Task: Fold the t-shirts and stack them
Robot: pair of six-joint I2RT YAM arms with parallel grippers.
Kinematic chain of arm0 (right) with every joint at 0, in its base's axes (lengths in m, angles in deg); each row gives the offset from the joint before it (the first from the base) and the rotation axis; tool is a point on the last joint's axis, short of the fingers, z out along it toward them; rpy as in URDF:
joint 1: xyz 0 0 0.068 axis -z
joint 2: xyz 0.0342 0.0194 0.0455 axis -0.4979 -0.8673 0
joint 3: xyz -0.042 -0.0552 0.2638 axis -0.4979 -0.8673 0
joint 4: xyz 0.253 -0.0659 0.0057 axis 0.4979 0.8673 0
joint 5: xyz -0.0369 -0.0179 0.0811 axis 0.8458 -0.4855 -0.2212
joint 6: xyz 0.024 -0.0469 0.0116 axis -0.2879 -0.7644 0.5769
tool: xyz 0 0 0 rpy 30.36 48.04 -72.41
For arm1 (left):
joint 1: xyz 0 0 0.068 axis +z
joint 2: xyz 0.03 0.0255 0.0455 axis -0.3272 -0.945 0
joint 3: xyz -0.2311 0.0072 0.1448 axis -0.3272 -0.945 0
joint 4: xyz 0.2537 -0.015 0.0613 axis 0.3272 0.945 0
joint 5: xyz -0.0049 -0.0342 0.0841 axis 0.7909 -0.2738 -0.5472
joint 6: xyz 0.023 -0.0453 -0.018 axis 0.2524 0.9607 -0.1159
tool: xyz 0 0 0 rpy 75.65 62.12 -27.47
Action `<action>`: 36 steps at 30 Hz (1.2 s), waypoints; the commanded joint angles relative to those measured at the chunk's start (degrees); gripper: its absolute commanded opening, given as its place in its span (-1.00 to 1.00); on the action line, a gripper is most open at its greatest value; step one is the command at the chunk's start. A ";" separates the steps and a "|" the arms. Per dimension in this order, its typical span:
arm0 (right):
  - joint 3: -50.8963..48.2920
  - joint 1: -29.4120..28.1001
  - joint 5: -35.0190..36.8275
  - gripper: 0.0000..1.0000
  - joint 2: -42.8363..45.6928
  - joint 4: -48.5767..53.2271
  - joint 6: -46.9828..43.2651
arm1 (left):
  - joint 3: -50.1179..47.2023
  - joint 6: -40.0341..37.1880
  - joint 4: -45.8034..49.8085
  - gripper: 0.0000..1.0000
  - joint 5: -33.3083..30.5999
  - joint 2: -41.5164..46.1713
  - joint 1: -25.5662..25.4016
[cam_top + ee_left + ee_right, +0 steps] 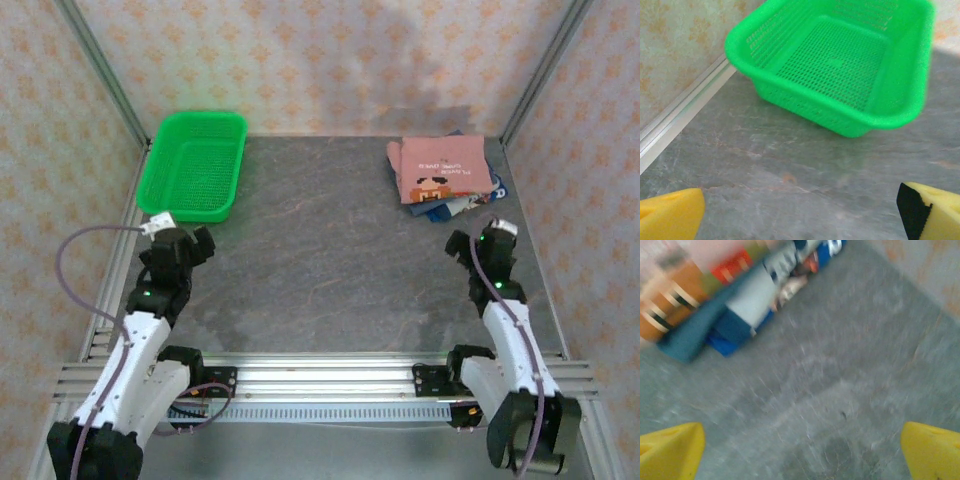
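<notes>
Spreading across most of the top view, the grey stone-patterned table [330, 270] carries everything else. A green mesh basket [195, 165] sits in the upper left of that frame, its long axis running up and down the picture and leaning a little to the right. The left wrist view shows it close, upright, with nothing inside [840, 65].

The t-shirts [445, 172] lie folded in one stack at the upper right, close to the back corner and well apart from the basket. The pink shirt [440, 165] is on top, print facing up. Its longer side runs roughly across the frame, skewed slightly anticlockwise. The blue shirt [468, 206] lies under it and pokes out along the lower right edge. In the right wrist view the stack is blurred at the upper left [715, 300].

The left gripper [186, 242] hovers just below the basket, spread wide with nothing between its yellow fingertips [670, 215]. The right gripper [478, 240] hovers just below the stack, also spread wide and holding nothing, with bare table between its pads [932, 450].
</notes>
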 commanded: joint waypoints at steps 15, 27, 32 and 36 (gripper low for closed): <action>-7.30 -2.97 1.90 0.99 -29.78 -58.76 -2.52 | -10.67 -10.42 -56.86 0.99 -2.98 -31.53 1.48; -4.20 -7.95 7.65 0.99 -37.97 -61.80 -6.26 | -5.18 -13.98 -56.58 1.00 5.06 -41.63 1.16; -4.49 -7.91 8.26 0.99 -37.51 -61.52 -6.17 | -5.25 -14.08 -57.09 1.00 4.99 -41.79 1.16; -4.85 -7.94 9.80 0.99 -37.41 -62.03 -5.64 | -5.31 -14.09 -57.17 1.00 4.99 -41.84 1.16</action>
